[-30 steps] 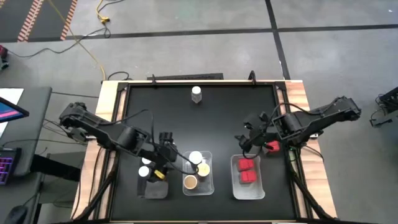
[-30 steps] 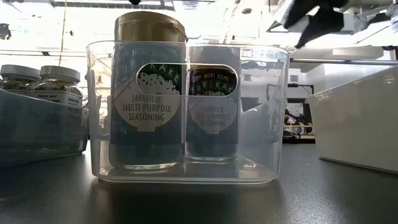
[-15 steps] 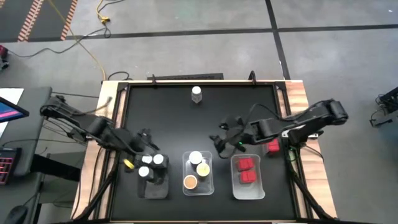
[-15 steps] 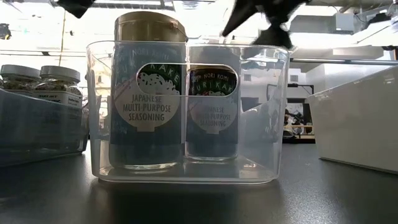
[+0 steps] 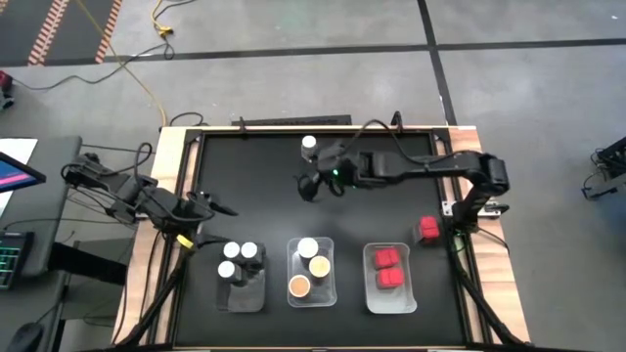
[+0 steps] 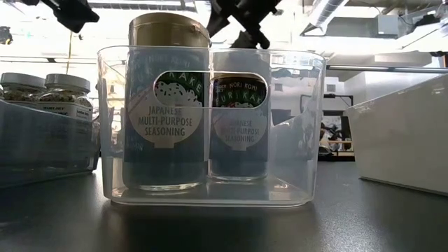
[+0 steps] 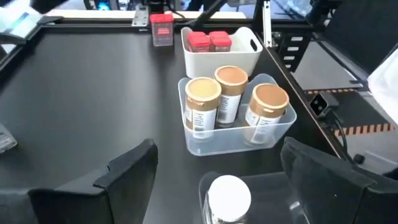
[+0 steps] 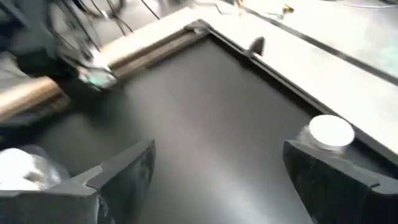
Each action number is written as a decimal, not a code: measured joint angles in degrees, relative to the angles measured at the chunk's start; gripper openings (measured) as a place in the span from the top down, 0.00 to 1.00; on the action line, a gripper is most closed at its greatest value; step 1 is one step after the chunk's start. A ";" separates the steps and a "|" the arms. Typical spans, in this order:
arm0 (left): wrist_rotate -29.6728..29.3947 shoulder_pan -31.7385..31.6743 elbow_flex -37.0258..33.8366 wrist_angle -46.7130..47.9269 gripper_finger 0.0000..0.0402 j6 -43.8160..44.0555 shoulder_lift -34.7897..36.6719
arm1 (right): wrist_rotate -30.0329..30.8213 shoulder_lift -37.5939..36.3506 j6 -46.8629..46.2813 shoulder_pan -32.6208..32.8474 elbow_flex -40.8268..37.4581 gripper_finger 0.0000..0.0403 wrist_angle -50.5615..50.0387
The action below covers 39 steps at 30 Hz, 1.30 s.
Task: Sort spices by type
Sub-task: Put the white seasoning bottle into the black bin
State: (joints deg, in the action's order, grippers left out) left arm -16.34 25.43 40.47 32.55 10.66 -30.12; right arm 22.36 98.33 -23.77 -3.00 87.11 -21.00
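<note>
Bright overhead room light, backlit glare in low view, right wrist view motion-blurred

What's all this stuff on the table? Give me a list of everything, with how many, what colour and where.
White-capped jars: three in the left clear tray; one alone at the table's far edge.
Tan-lidded jars: three, in the middle clear tray.
Red-capped jars: two in the white right tray; one loose on the table beside that tray.
Table: one, black top with a wooden border.
Yellow cable: one, on the grey floor beyond the table.
Left hand: dark, open, empty, at the table's left side near the white-capped jars.
Right hand: dark, open, empty, reaching across beside the lone white-capped jar.
</note>
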 joint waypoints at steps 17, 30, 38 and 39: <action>-27.21 -0.04 -0.68 5.12 0.18 14.50 -3.62 | -0.21 -5.11 -10.78 -3.04 6.27 0.06 -41.31; -26.94 -1.12 -0.65 5.60 0.18 15.48 0.50 | -0.14 -5.40 -28.24 -0.28 6.25 0.06 -48.77; -17.40 -4.60 -0.59 8.54 0.20 14.98 4.80 | -0.14 -5.55 -43.58 6.53 6.25 0.06 -57.14; -16.74 -5.00 -0.59 8.32 0.20 14.75 4.80 | -0.14 -5.51 -45.41 7.23 6.25 0.06 -58.26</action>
State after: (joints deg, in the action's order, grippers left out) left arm -33.08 20.43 39.88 40.87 25.40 -25.32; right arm 22.22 92.82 -69.17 4.22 93.36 -79.26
